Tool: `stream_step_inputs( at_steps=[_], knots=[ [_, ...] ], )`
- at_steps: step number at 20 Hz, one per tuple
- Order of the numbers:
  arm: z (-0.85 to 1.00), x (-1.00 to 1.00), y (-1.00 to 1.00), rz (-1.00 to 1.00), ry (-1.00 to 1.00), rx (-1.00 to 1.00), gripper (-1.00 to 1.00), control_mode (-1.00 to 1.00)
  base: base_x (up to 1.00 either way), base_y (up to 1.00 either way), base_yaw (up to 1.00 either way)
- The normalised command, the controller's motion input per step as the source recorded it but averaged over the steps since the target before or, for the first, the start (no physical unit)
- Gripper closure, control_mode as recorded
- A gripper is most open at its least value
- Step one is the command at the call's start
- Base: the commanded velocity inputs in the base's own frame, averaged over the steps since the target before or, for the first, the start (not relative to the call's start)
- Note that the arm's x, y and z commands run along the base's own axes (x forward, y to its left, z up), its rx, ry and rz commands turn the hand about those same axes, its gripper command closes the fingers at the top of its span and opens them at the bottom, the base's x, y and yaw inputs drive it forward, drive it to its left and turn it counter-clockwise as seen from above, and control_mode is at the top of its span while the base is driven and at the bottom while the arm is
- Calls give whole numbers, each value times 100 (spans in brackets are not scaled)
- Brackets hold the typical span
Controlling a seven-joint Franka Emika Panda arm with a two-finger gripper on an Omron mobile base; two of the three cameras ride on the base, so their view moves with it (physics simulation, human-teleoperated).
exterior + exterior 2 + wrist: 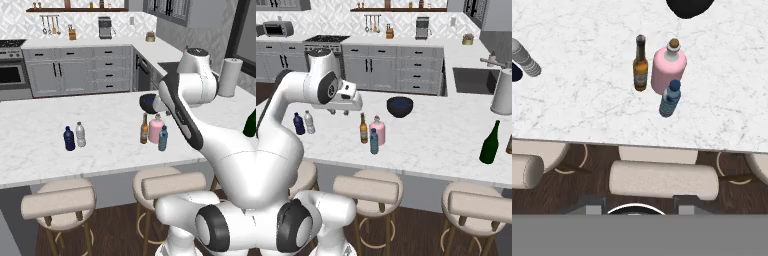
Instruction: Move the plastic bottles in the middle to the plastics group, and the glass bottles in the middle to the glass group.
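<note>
Three bottles stand together mid-counter: a slim brown long-necked bottle [144, 129] [363, 129] [640, 67], a wider pink bottle [156, 128] [377, 131] [668, 70] beside it, and a small teal-blue bottle [163, 138] [374, 141] [669, 100] just in front. Further left stand the squat navy bottle [69, 139] [299, 124] and the clear white-capped bottle [80, 134] [309, 122] [524, 60]. The tall dark green bottle [489, 143] [250, 124] stands far right. My gripper [339, 112] [639, 205] hovers high over the counter, left of the middle bottles, open and holding nothing.
A dark bowl [400, 106] [148, 102] sits behind the middle bottles. A paper towel roll [503, 92] and a sink [476, 80] lie at the far right. Padded stools [662, 180] stand under the counter's front edge [637, 142].
</note>
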Motion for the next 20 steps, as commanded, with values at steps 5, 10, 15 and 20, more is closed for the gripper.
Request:
stream_step_inputs(
  at_steps=[5,10,15,20],
  knots=[
    [-12,0,-10,0,0,0,-100,-100,0,0,0],
    [-43,3,-47,0,0,0,-100,-100,0,0,0],
    [-47,42,-26,0,4,0,-100,-100,0,0,0],
    [-40,72,-1,0,1,0,-100,-100,0,0,0]
  ],
)
